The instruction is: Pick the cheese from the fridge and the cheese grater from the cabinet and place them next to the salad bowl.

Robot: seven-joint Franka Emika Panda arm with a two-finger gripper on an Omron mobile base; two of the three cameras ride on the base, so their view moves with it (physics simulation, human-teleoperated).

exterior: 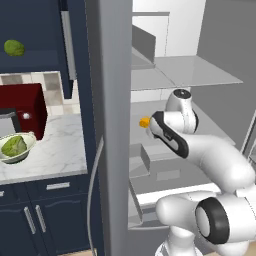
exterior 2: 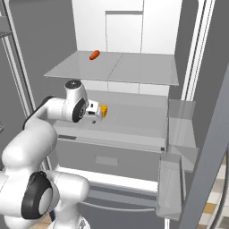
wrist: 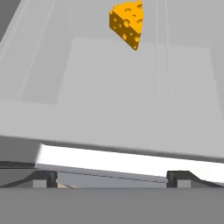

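Observation:
The cheese [wrist: 127,24], a small orange-yellow wedge with holes, sits on a middle shelf of the open fridge [exterior 2: 134,123]. In the hand view it lies ahead of my gripper [wrist: 112,179], well clear of the two dark fingertips [wrist: 46,178], which stand wide apart with nothing between them. From the right base view my gripper [exterior 2: 95,112] is just left of the cheese [exterior 2: 103,111]. The salad bowl [exterior: 15,147] with lettuce rests on the marble counter at the left. The navy cabinet [exterior: 50,30] with its silver bar handle hangs above it. The cheese grater is out of view.
A small red-orange item [exterior 2: 94,55] lies on the upper fridge shelf. The grey fridge door edge [exterior: 112,100] stands between counter and fridge interior. A dark red appliance [exterior: 27,105] sits behind the bowl, and a loose green lump [exterior: 14,48] is higher up. Door bins [exterior 2: 172,179] are on the right.

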